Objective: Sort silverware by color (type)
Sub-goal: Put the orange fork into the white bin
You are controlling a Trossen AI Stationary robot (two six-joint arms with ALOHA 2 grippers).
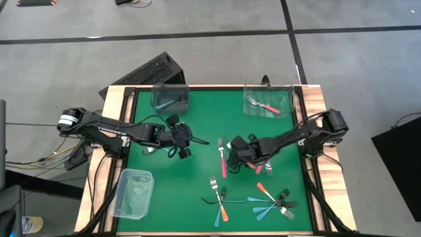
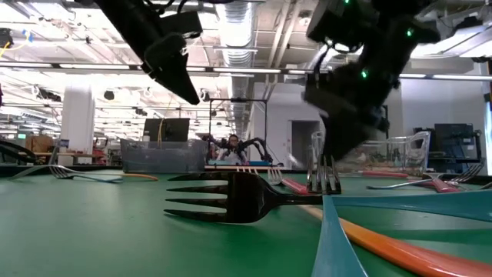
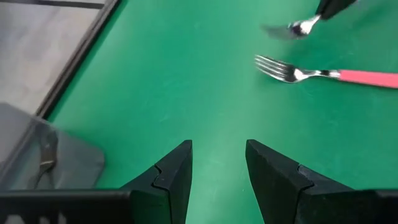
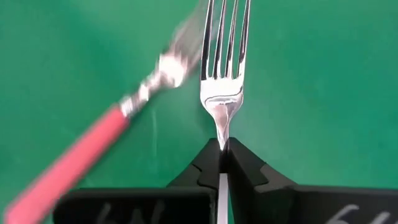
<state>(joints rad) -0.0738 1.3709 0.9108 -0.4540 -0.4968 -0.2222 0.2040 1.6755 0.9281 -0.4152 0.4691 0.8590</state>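
Green counter (image 1: 197, 164) strewn with forks. Right gripper (image 4: 221, 163) pinching fork (image 4: 222, 74) beside pink-handled fork (image 4: 93, 149); left gripper (image 3: 217, 163) spread, empty, mid-counter.

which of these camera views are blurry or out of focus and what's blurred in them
Right wrist view: the pink-handled fork is smeared by blur, while the fork clamped in the right gripper is sharp. Left wrist view: a far fork is blurred; the pink fork is crisp. Low view: the near teal handle is soft and the arms are dark against ceiling lights.
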